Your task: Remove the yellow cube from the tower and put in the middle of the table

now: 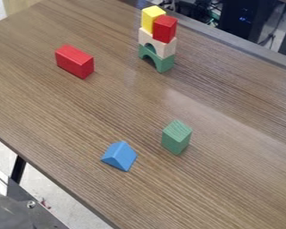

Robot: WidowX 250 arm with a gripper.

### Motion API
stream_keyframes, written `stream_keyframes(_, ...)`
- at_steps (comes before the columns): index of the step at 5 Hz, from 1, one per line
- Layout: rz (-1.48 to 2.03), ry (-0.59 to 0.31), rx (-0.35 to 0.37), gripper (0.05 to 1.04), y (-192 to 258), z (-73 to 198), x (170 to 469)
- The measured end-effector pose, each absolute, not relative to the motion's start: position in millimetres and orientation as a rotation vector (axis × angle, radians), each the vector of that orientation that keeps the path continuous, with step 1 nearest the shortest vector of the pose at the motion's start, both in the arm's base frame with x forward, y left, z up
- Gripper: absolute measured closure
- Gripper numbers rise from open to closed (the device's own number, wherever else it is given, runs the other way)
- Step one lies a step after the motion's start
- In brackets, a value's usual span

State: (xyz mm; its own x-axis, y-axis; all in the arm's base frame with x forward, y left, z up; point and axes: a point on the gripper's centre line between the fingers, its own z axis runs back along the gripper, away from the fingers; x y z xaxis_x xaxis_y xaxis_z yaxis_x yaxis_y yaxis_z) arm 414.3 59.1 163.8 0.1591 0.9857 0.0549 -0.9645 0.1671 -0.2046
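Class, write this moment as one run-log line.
yellow cube: atop tower, beside red block | tower base: beige arch over green arch | removal: not done

No readable text, labels, numbers or signs can be made out on the blocks, the table or the background equipment.

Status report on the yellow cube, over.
Yellow cube atop tower, not yet removed. Rests on pale arch. Red block close beside it, could get knocked.

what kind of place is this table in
Probably a robotics lab or workshop: toy blocks on a wood-grain table, cables and dark equipment behind, and a metal plate with a bolt beside it.
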Motion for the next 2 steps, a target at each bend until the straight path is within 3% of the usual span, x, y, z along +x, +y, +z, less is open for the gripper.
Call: stream_keyframes(2,1.215,-0.159,-0.131,0.502,-6,159,391)
